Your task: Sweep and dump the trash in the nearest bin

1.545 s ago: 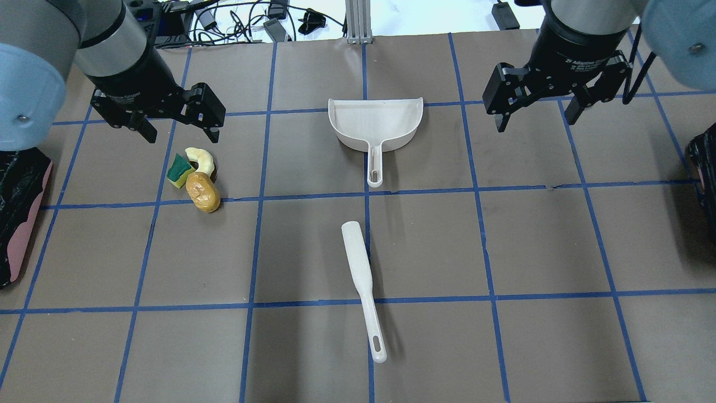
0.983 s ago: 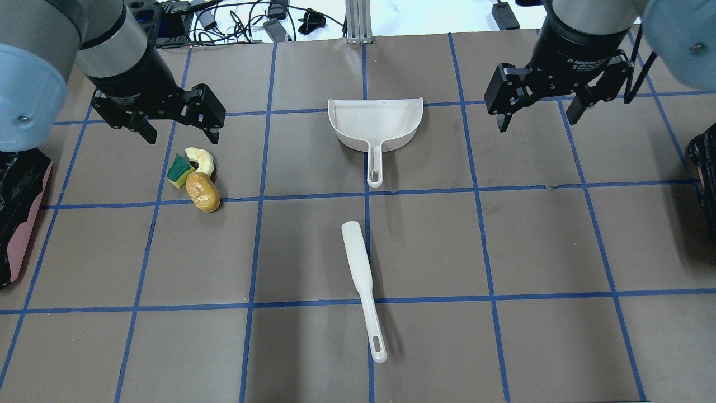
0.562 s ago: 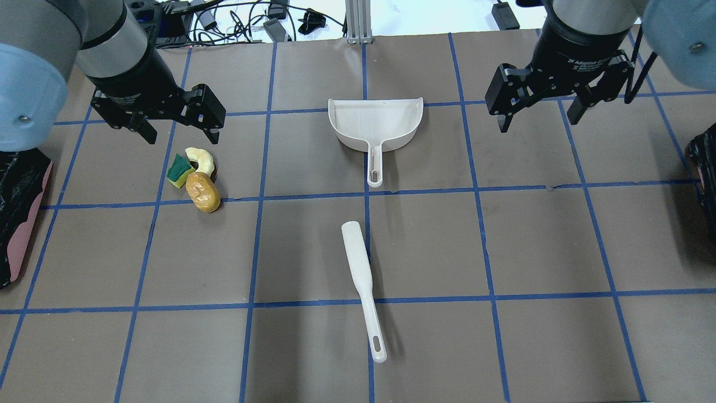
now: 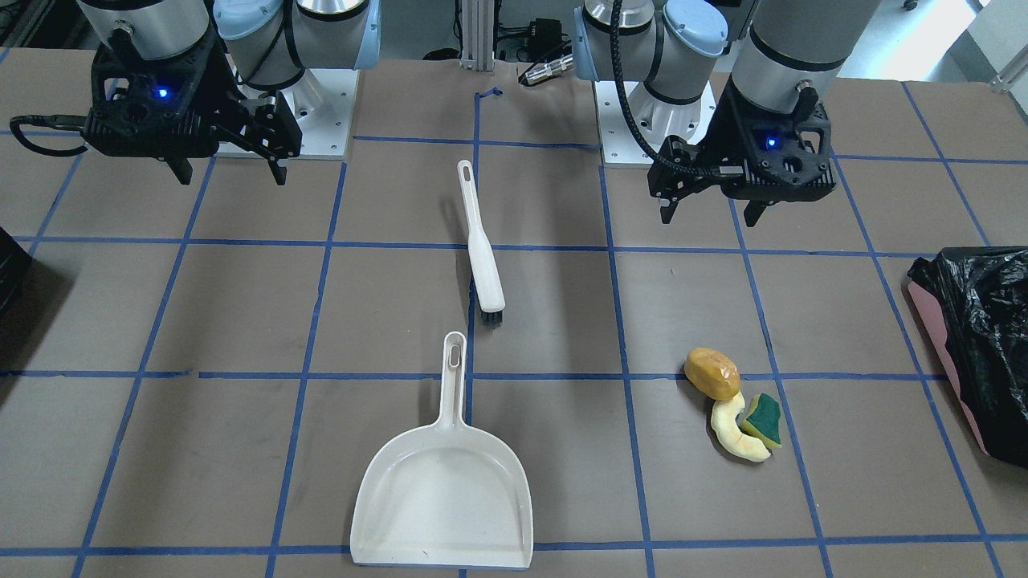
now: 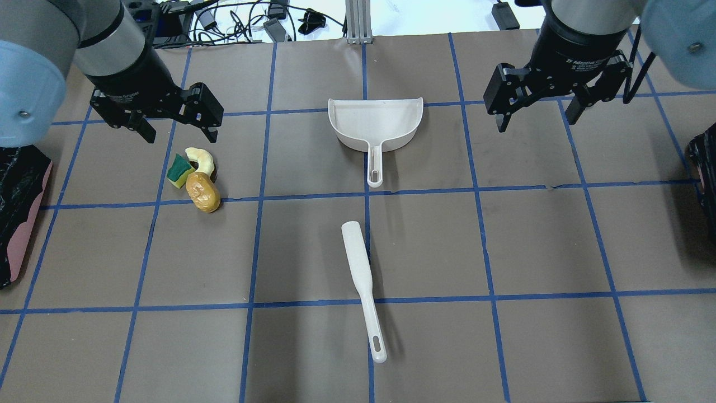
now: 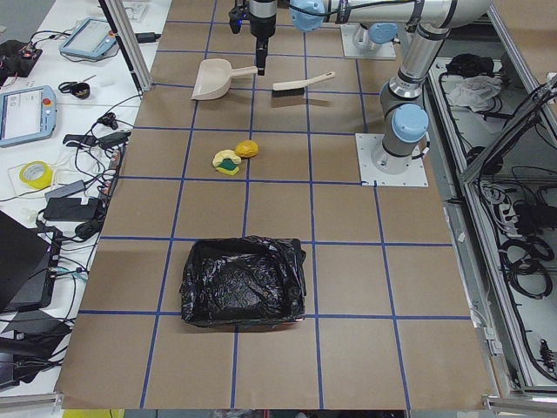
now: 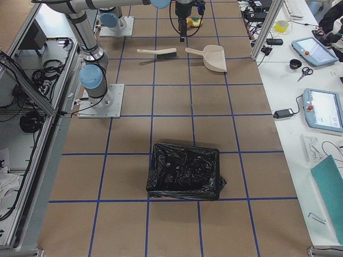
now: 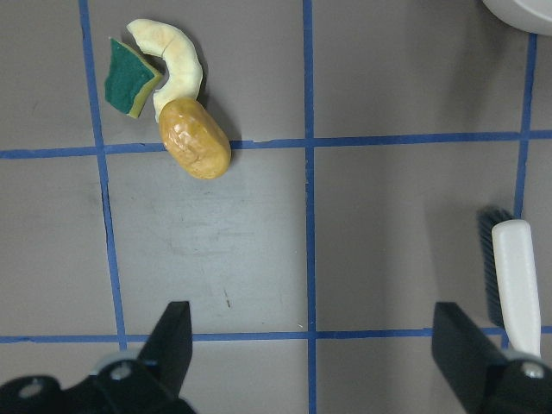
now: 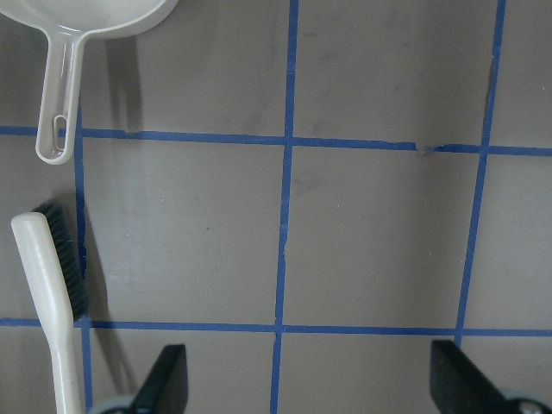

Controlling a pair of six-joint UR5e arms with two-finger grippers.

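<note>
Both grippers hang above the table with nothing in them: the left gripper (image 5: pixel 180 133) in the upper left of the overhead view and the right gripper (image 5: pixel 535 123) in the upper right, each with its jaws spread wide. The trash lies just below the left gripper in that view, three pieces touching each other: the yellow-orange lump (image 5: pixel 203 192), the pale crescent (image 5: pixel 202 159) and the green-and-yellow sponge wedge (image 5: pixel 179 170). The bin (image 5: pixel 25 232), with its pink side and black bag, stands at the left edge of the frame, well apart from the pile. The white dustpan (image 5: pixel 375 126) lies at the upper centre, its handle pointing to the bottom of the frame, and the white brush (image 5: pixel 361 280) lies below it, a little slanted, with its bristle end near the dustpan handle. I judge that the task is at its very start and the step in hand is to take up the two tools. To do it well, each gripper should probably turn its wrist until the jaws stand across the thin handle, come down on the middle of the handle away from the bristles, and close only when the handle is centred. The dustpan should be held so that its open edge can lie flat on the table (image 5: pixel 425 246) beside the pile.
</note>
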